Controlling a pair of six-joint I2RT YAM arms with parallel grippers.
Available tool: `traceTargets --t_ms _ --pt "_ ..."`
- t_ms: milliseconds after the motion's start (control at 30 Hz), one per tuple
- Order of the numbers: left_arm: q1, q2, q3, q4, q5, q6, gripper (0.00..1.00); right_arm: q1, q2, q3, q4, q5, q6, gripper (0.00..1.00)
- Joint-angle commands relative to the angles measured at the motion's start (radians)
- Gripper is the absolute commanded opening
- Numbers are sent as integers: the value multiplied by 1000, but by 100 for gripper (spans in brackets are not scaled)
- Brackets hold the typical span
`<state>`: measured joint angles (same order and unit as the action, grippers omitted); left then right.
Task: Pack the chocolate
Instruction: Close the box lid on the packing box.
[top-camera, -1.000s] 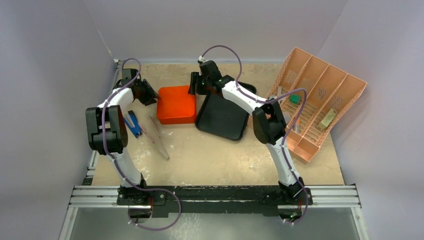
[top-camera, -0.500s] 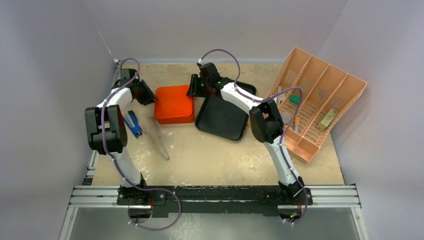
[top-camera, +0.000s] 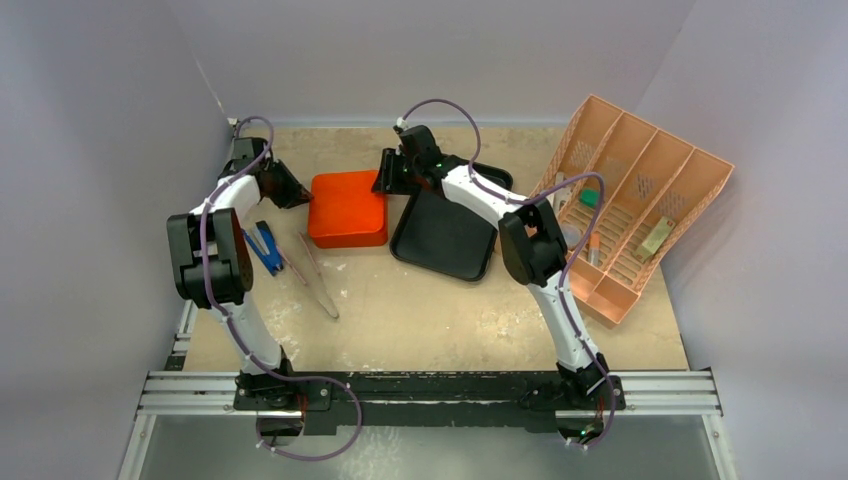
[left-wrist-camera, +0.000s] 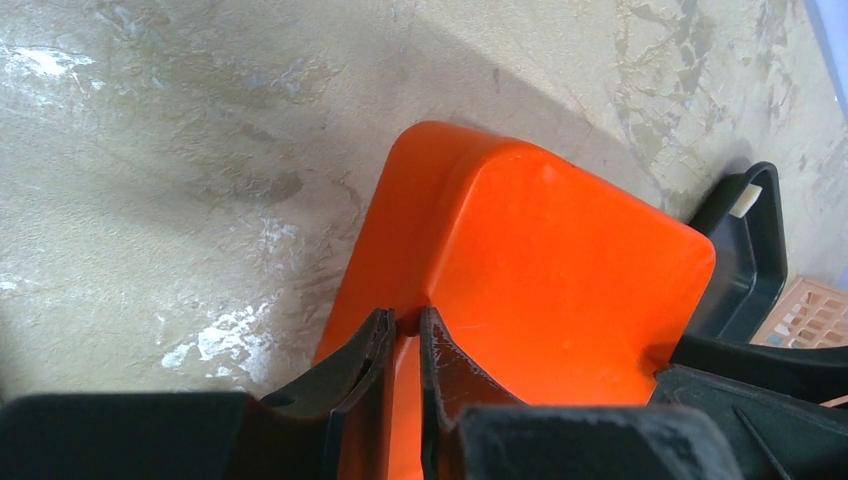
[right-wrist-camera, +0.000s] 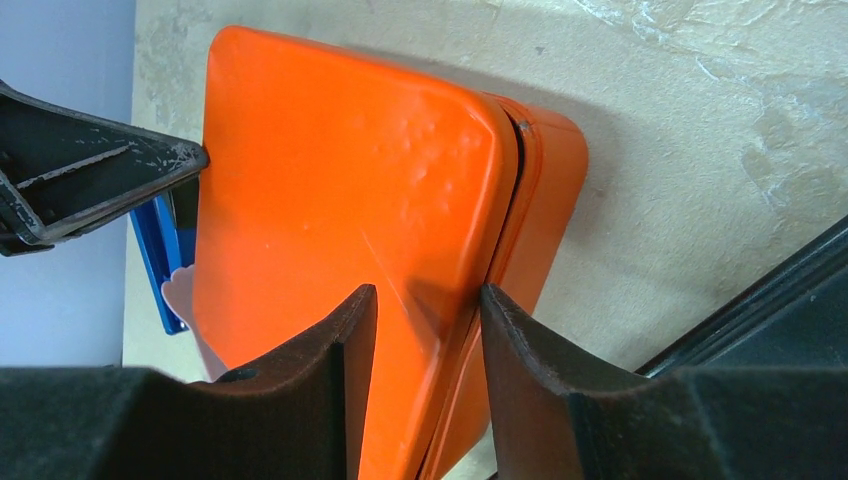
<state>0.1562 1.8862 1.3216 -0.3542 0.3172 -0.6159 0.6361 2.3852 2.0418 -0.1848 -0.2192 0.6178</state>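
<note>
No chocolate can be made out in any view. The orange box (top-camera: 348, 208) is shut, so its inside is hidden. It lies on the table (top-camera: 430, 310), just left of the black tray (top-camera: 445, 235).

The left wrist view cuts off the box's near side behind the fingers. The right wrist view loses its lower end the same way.

Both arms reach far forward and bend inward toward the box from either side. The left gripper (top-camera: 283, 187) meets the box's left edge. Its jaws are nearly together, pinching a thin strip of the orange rim. The right gripper (top-camera: 385, 180) is at the box's right edge. Its jaws are wider and sit astride the seam where lid meets base, one finger (right-wrist-camera: 340, 350) on the lid top and the other against the side.

A blue object (top-camera: 265, 248) by the left arm is too small to identify. The items in the peach rack (top-camera: 640, 200) are too small for any label to be read.
</note>
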Motion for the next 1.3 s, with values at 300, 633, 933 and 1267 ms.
traceTargets --t_ms 300,633,933,1267 --pt "-9 16 36 50 137 -54 7 17 -44 22 84 -90 27 44" --pt "-7 -7 29 122 151 -86 8 15 -68 -13 92 -66 18 40" --pt "-9 32 29 125 151 -78 16 11 -72 -27 93 -36 6 43" --pt "-10 28 52 129 161 -81 18 8 -68 2 97 -45 4 40"
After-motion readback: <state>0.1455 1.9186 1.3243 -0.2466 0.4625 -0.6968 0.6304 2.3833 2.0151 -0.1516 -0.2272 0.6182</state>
